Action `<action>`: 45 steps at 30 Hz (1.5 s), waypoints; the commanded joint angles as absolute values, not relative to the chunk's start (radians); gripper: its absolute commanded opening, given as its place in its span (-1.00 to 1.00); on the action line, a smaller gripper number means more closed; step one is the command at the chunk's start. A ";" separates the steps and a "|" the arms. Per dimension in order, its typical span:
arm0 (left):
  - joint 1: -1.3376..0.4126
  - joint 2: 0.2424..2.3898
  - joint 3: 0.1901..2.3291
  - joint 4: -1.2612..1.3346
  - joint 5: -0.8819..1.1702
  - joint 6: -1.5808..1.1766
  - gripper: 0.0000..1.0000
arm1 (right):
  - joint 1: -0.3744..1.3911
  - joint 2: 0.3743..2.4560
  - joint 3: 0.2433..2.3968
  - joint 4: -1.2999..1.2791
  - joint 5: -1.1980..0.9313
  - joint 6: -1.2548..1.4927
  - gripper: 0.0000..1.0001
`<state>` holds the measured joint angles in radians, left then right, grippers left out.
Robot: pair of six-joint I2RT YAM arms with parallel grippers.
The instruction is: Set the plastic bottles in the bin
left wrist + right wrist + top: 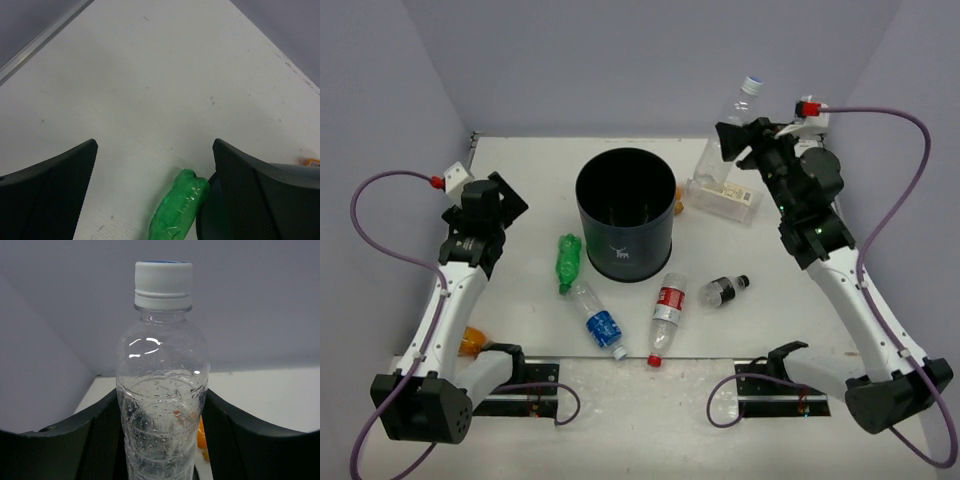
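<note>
— Which arm has a bottle?
— The right one. The right gripper (733,140) is clamped on the clear bottle (161,390), with a finger pressed to each side of its body, below the white cap. Droplets cling inside it.
— Where is it, against the bin?
— Back right of the bin (625,255), well apart from it. From above it tilts, cap toward the back wall, base down by the cream-label bottle (725,197), which lies flat on the table (530,170). Whether the base touches anything I cannot tell.
— And the left gripper?
— The left gripper (155,142) is spread wide with nothing between its fingers. It hangs left of the bin, over bare table. Its camera catches the green bottle (177,212) low in the gap, lying just beside the bin's wall.
— The others?
— All on the table, on their sides. In front of the bin, the blue-label bottle (597,320) runs on from the green one's near end. The red-label bottle (667,310) lies with its red cap toward the arms. The dark bottle (725,290) sits right of that, black cap pointing right. The orange bottle (470,343) is near the left arm's base, half hidden by the arm.
— Anything in the bin?
— Its inside is too dark to tell
</note>
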<state>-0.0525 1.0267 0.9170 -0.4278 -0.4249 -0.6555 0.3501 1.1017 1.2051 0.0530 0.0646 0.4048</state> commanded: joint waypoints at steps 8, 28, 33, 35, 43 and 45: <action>-0.043 0.892 0.906 -0.975 -0.741 -1.195 1.00 | 0.608 1.504 1.502 0.298 -0.191 0.228 -0.21; -0.037 0.812 0.689 -1.168 -0.744 -1.585 1.00 | 0.718 1.491 1.328 0.331 0.101 0.172 0.98; -0.037 0.822 0.656 -0.992 -0.752 -1.347 1.00 | 0.694 1.429 1.299 0.269 0.114 0.207 0.98; -0.037 0.789 0.636 -0.781 -0.685 -1.143 1.00 | 0.679 1.398 1.281 0.259 0.101 0.218 0.97; -0.039 0.761 0.536 -0.158 0.125 -0.589 1.00 | 0.626 1.265 1.145 0.202 0.075 0.284 0.97; -0.043 0.821 0.529 -0.089 0.220 -0.554 1.00 | 0.594 1.221 1.105 0.176 0.059 0.313 0.97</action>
